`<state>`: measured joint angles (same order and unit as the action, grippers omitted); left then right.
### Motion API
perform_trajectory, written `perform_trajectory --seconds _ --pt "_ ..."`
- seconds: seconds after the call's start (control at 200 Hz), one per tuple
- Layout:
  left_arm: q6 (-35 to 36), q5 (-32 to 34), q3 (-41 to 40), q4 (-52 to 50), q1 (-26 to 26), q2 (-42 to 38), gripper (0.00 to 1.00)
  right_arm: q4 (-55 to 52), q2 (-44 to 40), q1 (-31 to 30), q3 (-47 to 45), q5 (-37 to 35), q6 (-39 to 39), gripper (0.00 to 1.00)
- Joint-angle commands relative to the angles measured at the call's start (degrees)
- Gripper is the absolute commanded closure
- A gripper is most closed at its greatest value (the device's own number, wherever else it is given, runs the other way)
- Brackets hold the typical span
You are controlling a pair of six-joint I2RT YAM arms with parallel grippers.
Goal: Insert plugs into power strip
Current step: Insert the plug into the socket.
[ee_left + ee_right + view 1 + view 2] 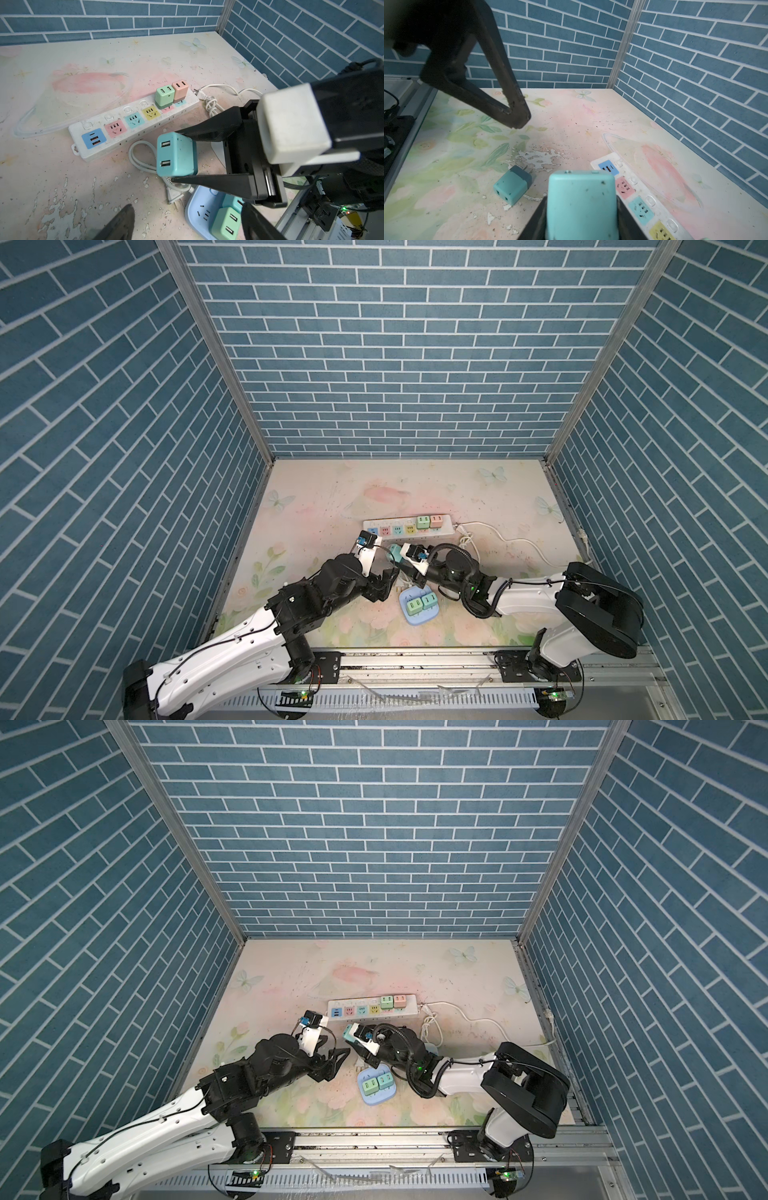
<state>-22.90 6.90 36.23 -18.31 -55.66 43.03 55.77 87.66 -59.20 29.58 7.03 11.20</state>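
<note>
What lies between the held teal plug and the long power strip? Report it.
A white cord loop on the table, between teal plug and power strip; left wrist view shows it.

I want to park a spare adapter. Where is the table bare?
Bare: the table between power strip and back wall, and beside its USB end. Crowded: from the strip to the blue socket block, with cords, left gripper and right gripper.

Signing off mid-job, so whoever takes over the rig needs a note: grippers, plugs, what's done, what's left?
Right gripper: shut on a teal plug, near the power strip.
Left gripper: open, empty.
Done: green plug and pink plug seated side by side at one end of the strip.
To do: the held plug, a loose teal plug lying on the table, more plugs on the light-blue base. Pink, teal, yellow sockets free.
</note>
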Motion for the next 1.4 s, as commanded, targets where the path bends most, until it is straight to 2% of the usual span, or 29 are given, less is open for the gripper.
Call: perform_trajectory --seconds 0.0,0.155,0.46,0.625,0.895,1.395 --pt "0.87 0.93 1.48 1.03 -0.53 0.22 0.18 4.61 0.91 0.07 -0.7 2.26 -1.54 1.0" --pt "0.86 0.67 1.37 1.24 -0.59 0.46 0.16 4.84 1.29 -0.04 -0.45 3.05 -2.31 1.0" --pt "0.07 4.46 2.13 -1.45 -0.64 0.22 0.16 9.94 -1.47 -0.38 -3.7 8.26 -4.04 1.0" --pt "-0.53 2.83 2.38 -1.04 -0.61 0.87 0.16 11.21 -2.39 -0.91 -4.36 10.44 -4.67 1.0" --pt "-1.41 0.46 3.05 -1.69 -0.66 2.81 0.25 13.31 -3.29 -2.09 -4.69 12.4 -5.36 1.0" --pt "-0.12 -3.2 3.55 1.05 -0.59 6.41 0.47 14.18 -3.99 -3.42 -5.33 12.48 -4.7 1.0"
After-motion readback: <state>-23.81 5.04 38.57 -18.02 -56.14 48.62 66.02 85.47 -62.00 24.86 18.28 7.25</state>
